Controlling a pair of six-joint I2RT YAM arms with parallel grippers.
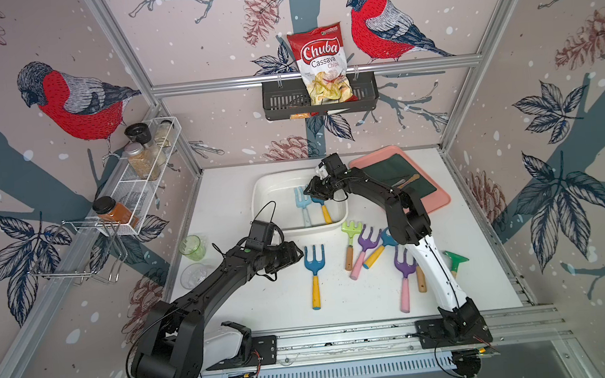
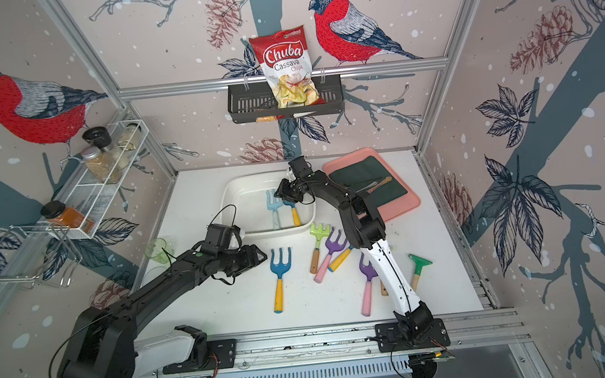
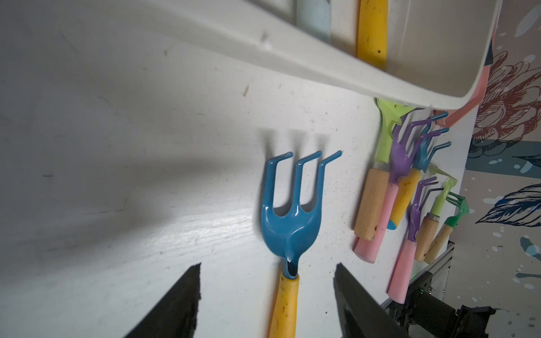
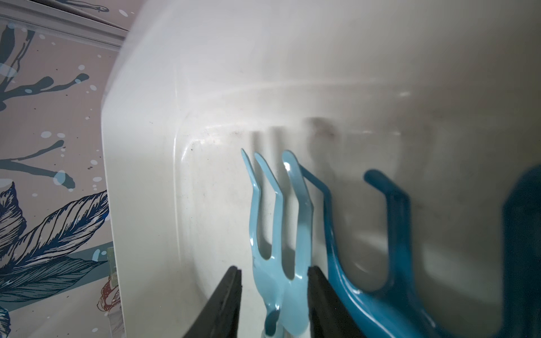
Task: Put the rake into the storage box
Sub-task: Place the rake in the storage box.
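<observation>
The white storage box (image 1: 263, 186) (image 2: 232, 188) stands at the back middle of the table. Inside it lie a light blue rake (image 1: 302, 201) (image 4: 278, 234) and a dark blue rake with a yellow handle (image 1: 324, 210) (image 4: 366, 263), side by side. My right gripper (image 1: 312, 192) (image 4: 273, 270) hangs low over their heads, jaws apart, holding nothing; the light blue rake shows between the fingers. Another blue rake with a yellow handle (image 1: 314, 267) (image 3: 292, 210) lies on the table in front of the box. My left gripper (image 1: 297, 254) (image 3: 268, 264) hovers open beside it.
Several more rakes lie right of centre: a green one (image 1: 351, 234), two purple ones with pink handles (image 1: 365, 244) (image 1: 404, 270), and a dark green one (image 1: 454, 259) by the right arm. A pink tray (image 1: 440, 200) with dark cloth sits back right. A green cup (image 1: 191, 247) stands left.
</observation>
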